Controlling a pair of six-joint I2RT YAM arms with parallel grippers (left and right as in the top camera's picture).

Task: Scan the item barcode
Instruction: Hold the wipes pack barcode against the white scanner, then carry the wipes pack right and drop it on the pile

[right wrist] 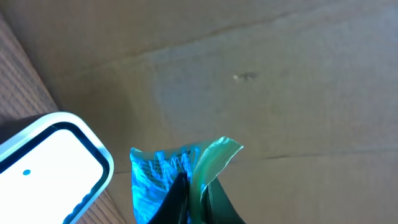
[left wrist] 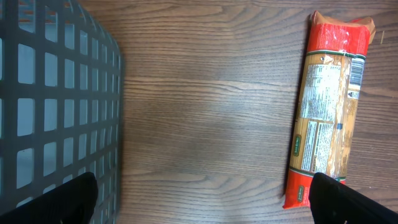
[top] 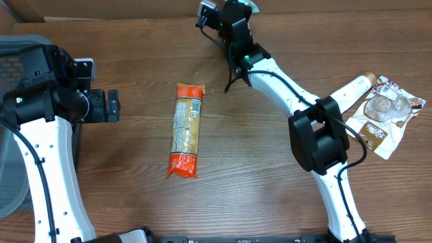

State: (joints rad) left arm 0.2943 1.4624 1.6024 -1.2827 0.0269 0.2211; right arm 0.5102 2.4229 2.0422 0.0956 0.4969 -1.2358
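Two arms in play, the left arm [top: 40,135] and the right arm [top: 297,101]. One long orange pasta packet [top: 185,131], that's the only one of those. One grey basket [top: 12,66]. Over on the right, one clear snack bag [top: 388,115], and one pale tube [top: 354,91], possibly a roll of something, hard to tell from up here. On the wrist camera, one blue-green wrapper [right wrist: 180,165] and one white scanner [right wrist: 56,155]. Packaged goods altogether: four, counting the tube.
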